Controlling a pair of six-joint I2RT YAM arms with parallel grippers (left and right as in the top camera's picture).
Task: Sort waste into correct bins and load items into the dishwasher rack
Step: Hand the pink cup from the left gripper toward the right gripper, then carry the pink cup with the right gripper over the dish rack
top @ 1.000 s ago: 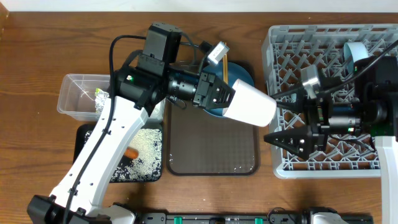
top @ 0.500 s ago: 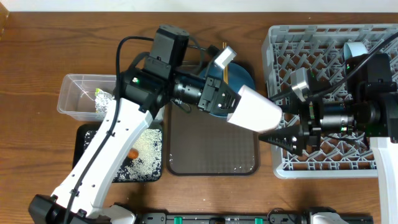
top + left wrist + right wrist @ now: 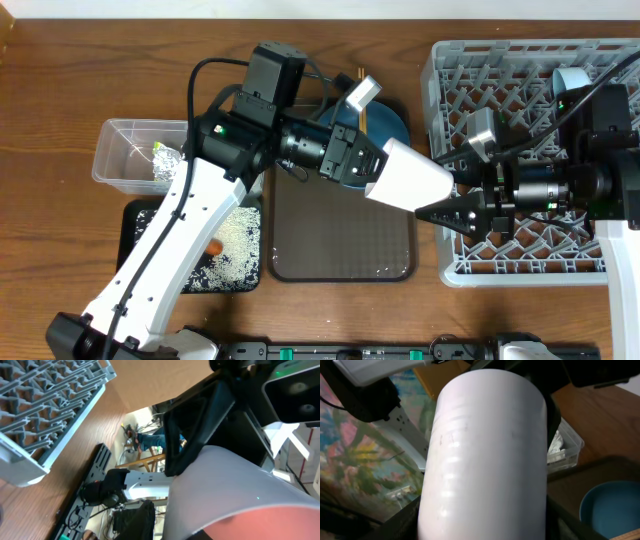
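Hanging in the air over the right side of the brown tray [image 3: 340, 250], the pale pink cup [image 3: 408, 177] lies nearly on its side, slanting down toward the dishwasher rack [image 3: 520, 80]. The left hand [image 3: 360, 165] has it by the end nearer the blue plate [image 3: 385, 122], narrow and clamped on the cup's rim; in the left wrist view the cup [image 3: 225, 490] fills the lower right, with its pink inside showing at the bottom edge. The right hand [image 3: 440, 212] reaches out from over the rack's left wall and meets the cup's far end, its dark tips just under and against that end as seen from above. In the right wrist view the cup [image 3: 485, 450] takes up the middle of the picture, sitting between the right hand's two dark fingers, one at each lower corner. Whether those fingers press on the cup or only flank it I cannot tell. Tray and rack rest on the wooden counter [image 3: 60, 90], the plate on the tray.
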